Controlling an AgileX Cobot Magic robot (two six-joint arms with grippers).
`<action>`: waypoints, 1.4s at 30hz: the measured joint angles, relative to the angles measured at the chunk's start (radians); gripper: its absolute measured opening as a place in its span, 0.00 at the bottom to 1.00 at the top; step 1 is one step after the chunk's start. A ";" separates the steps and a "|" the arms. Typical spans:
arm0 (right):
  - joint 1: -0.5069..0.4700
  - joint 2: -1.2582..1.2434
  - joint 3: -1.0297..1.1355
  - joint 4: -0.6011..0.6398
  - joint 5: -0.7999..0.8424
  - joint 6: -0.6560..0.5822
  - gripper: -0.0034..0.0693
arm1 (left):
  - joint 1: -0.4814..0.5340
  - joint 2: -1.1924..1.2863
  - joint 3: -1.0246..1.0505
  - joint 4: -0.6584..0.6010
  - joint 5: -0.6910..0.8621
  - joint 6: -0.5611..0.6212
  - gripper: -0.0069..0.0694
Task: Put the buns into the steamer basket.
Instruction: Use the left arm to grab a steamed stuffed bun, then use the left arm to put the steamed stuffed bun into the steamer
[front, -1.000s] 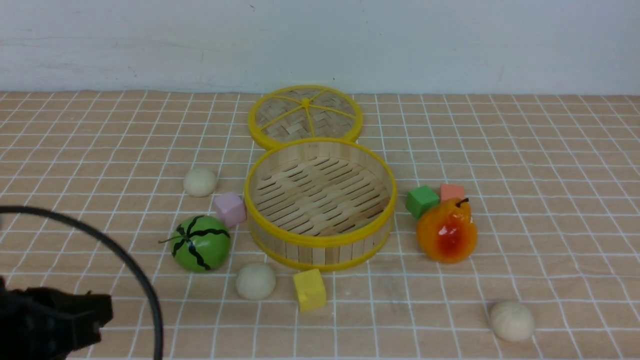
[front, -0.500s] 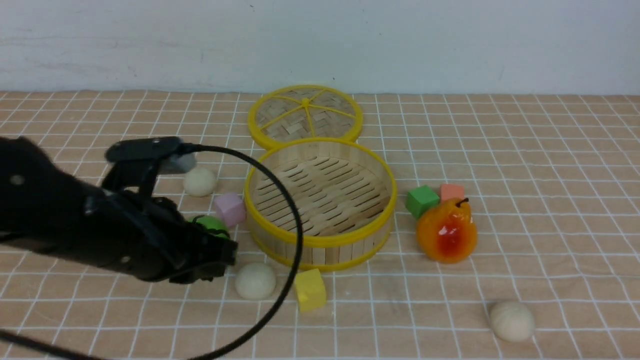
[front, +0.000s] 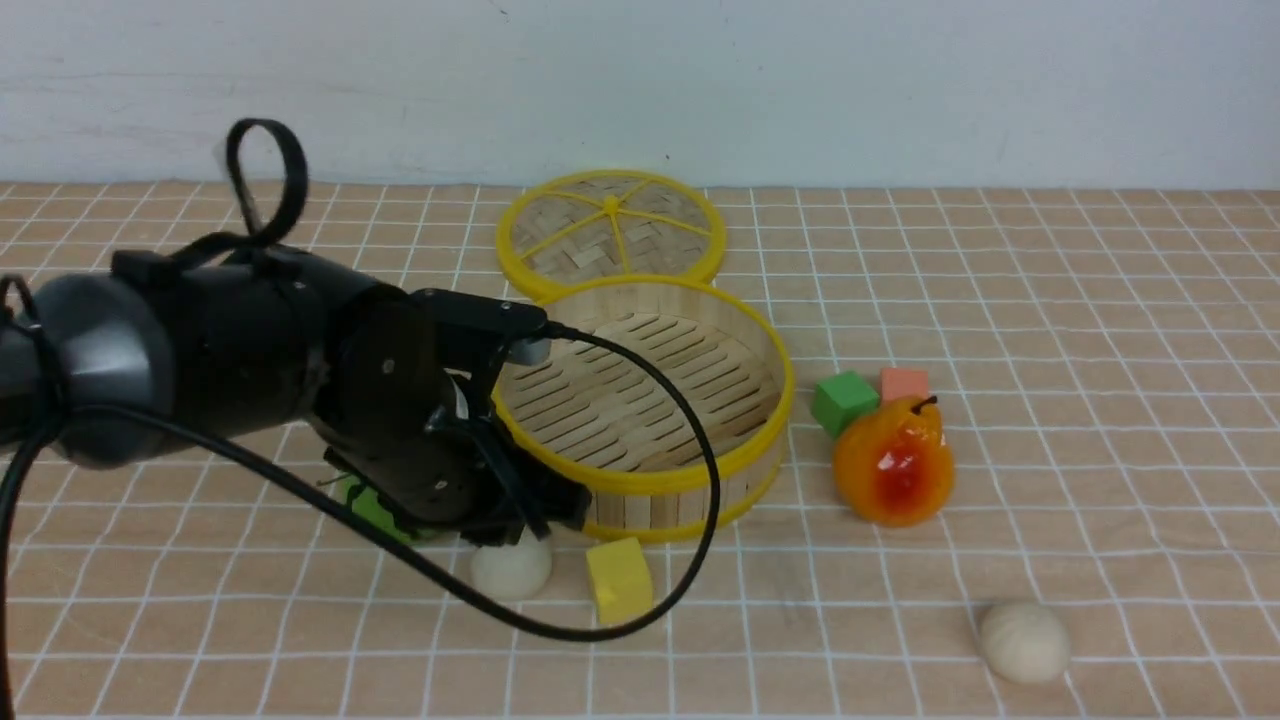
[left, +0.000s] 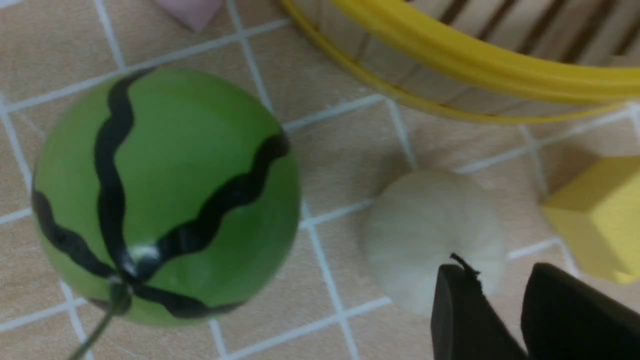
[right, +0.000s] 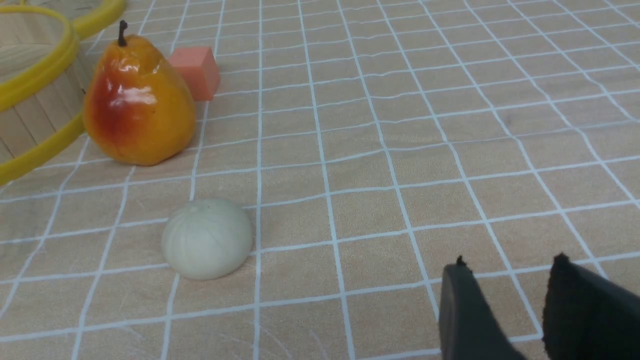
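The steamer basket (front: 742, 452) stands mid-table, nothing in it. One cream bun (front: 508, 575) lies just in front of its near-left wall, between the watermelon (left: 160, 195) and a yellow cube (front: 620, 580). My left gripper (front: 545, 520) hangs low over this bun (left: 430, 235). In the left wrist view the left gripper (left: 500, 275) is open with only tablecloth in the gap, one fingertip overlapping the bun's edge. A second bun (front: 1023, 640) lies at the front right. My right gripper (right: 510, 265) is open and holds nothing, well to the side of that bun (right: 207, 237).
The flat woven lid (front: 610, 230) lies behind the basket. An orange pear (front: 893, 460), a green cube (front: 843, 400) and a salmon cube (front: 905, 383) sit right of the basket. A pink cube (left: 190, 10) lies beside the watermelon. My left arm hides the table left of the basket.
My left arm has swept in from the lower left to the basket's front-left, covering the watermelon and the far-left bun. Its jaws have spread apart. The objects have not moved.
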 joint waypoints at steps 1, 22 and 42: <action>0.000 0.000 0.000 0.000 0.000 0.000 0.38 | 0.000 0.011 -0.001 0.006 -0.002 -0.005 0.35; 0.000 0.000 0.000 0.000 0.000 0.000 0.38 | 0.000 0.110 -0.026 0.021 -0.039 -0.016 0.20; 0.000 0.000 0.000 0.000 0.000 0.000 0.38 | 0.000 0.085 -0.320 -0.005 0.015 -0.014 0.07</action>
